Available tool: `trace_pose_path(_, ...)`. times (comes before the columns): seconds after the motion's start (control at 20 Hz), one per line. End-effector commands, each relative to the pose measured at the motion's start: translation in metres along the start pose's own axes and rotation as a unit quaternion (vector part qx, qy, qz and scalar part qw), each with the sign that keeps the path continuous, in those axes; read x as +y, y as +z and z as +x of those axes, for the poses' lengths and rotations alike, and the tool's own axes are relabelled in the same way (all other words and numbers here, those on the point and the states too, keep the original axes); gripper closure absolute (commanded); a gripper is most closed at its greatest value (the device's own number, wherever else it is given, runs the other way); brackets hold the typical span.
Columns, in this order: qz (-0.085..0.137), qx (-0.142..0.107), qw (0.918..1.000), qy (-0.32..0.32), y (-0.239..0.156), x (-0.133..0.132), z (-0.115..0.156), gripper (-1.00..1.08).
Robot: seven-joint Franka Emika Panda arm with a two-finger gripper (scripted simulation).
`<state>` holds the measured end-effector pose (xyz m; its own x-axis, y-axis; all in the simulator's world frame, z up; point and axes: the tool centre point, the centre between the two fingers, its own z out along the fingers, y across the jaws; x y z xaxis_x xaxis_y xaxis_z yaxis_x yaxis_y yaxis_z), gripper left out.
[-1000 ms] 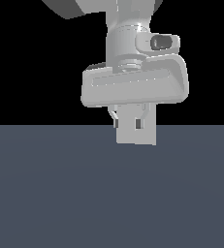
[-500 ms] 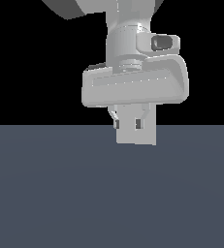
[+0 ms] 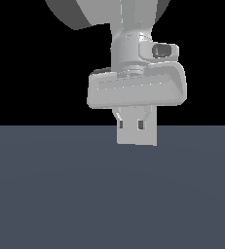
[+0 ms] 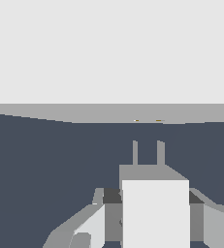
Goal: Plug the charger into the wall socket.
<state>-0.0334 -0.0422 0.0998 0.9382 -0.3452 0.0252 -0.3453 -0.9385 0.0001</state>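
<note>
Gripper (image 3: pixel 136 116) fingers are clamped on the charger (image 4: pixel 155 208), one on each side of the block. Charger is held off the dark surface (image 3: pixel 60 194), prongs (image 4: pixel 147 152) pointing straight at the wall socket (image 4: pixel 108 53), which fills the upper part of the wrist view as a pale plate. Two tiny holes (image 4: pixel 147 120) sit low on the plate, roughly in line with the prongs, a gap between them. In the exterior view the plate (image 3: pixel 137 135) stands upright just under the gripper body, hiding the charger.
</note>
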Motion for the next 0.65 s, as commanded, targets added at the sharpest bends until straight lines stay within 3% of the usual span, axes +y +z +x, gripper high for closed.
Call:
trace_pose_path(0.0, 0.0, 0.0, 1.0, 0.0, 0.0, 0.0, 0.01, 1.08)
trace_pose_path(0.6, 0.0, 0.0, 1.0, 0.0, 0.0, 0.0, 0.028, 1.08)
